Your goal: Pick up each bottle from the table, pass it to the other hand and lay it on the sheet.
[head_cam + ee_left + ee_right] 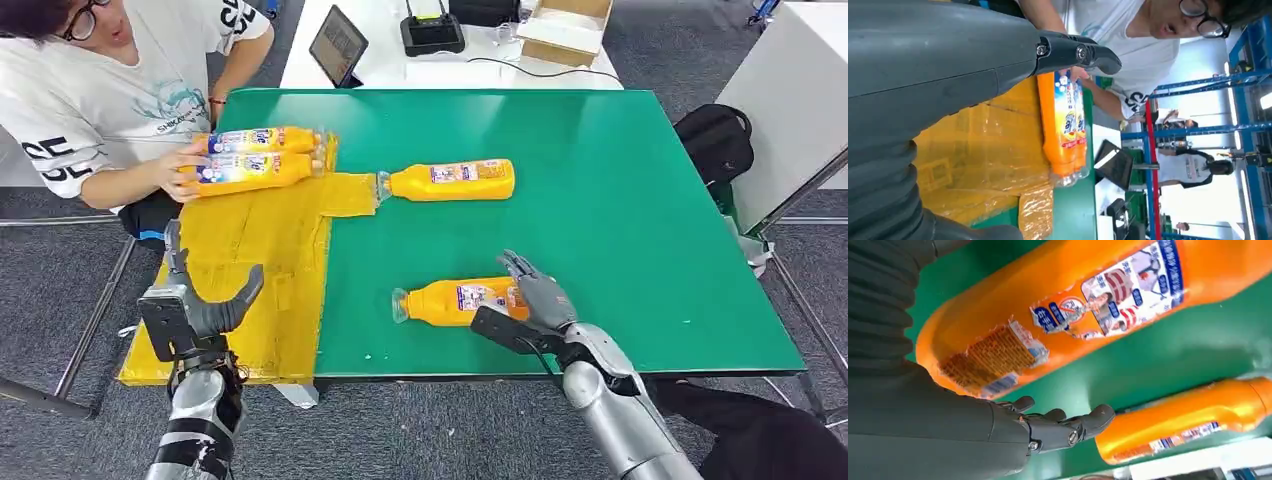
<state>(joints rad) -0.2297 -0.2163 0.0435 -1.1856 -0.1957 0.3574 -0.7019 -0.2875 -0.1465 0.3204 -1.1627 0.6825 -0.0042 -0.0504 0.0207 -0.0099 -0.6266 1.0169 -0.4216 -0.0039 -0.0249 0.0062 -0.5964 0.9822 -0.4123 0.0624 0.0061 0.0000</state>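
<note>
Lower centre of the head view, the right hand (532,300) rests at the base of the near orange bottle (455,300), fingers spread, not gripping. The left hand (200,308) hovers open over the yellow sheet (262,250). Upper left, a person's hand (178,168) touches two bottles (255,160).

A robotics lab: grey carpet floor (420,430), blue metal racking (1198,82), a black tablet (338,45) on the far white desk (390,70).
</note>
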